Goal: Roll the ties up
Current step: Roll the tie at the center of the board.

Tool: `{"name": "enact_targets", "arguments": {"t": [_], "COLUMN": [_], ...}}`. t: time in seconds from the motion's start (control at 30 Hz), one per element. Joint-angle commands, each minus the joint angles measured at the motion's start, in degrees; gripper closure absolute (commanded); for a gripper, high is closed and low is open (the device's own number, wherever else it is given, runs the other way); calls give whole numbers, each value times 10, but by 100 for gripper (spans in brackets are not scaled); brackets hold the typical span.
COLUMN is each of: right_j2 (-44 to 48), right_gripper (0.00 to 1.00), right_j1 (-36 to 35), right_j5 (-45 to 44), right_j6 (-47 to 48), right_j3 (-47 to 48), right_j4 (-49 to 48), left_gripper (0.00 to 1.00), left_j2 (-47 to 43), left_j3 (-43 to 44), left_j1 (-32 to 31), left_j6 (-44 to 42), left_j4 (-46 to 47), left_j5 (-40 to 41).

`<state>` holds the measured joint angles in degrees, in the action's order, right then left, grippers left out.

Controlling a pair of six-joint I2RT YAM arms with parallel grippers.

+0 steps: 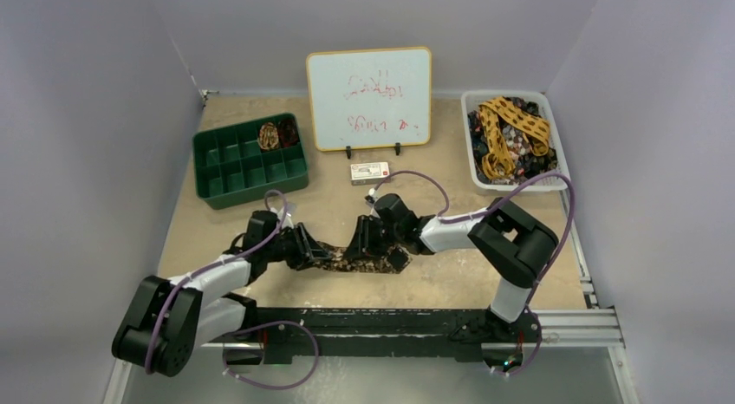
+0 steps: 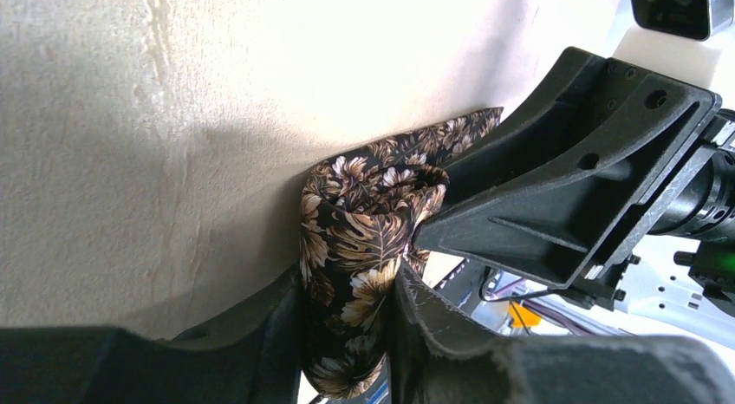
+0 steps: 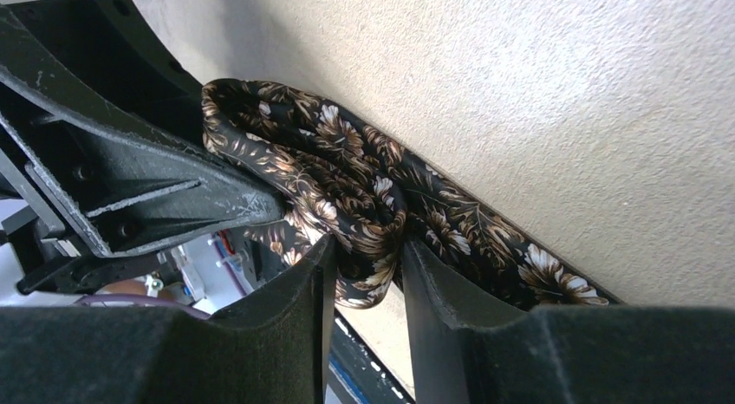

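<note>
The brown leaf-print tie (image 1: 347, 258) lies on the bench (image 1: 321, 192) between the two arms, part of it flat and one end bunched into a loose coil. The left tool (image 2: 351, 287) is narrow, its fingers pressed on that coil from both sides. The right tool (image 3: 368, 261) is narrow too, pinching a fold of the same tie just beside it. The step in hand looks like the rolling itself — early, with the coil slack. The next move calls for turning the coil along the flat length with the fabric held taut — so that no wrap springs loose.
</note>
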<state>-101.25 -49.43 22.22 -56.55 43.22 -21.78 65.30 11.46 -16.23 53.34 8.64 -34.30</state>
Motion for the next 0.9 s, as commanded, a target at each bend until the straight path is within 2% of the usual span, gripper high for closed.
{"name": "enact_targets", "arguments": {"t": [0.0,0.17,0.37,0.53,0.87], "right_j2": [6,83,168,200,215], "right_gripper": [62,50,40,37,36], "right_j1": [-2,0,3,5,6], "right_j5": [13,-17,-135,-219,-251], "right_j6": [13,46,77,66,60], "right_j3": [4,32,43,21,15], "right_j4": [34,95,209,253,271], "left_gripper": [74,82,83,84,84], "left_j2": [-27,-46,-86,-81,-2], "left_j3": [23,65,146,218,321], "left_j1": [1,-2,-24,-60,-196], "left_j6": [-22,-52,-93,-108,-75], "left_j4": [-43,-127,-284,-393,-507], "left_j5": [48,71,176,281,527]}}
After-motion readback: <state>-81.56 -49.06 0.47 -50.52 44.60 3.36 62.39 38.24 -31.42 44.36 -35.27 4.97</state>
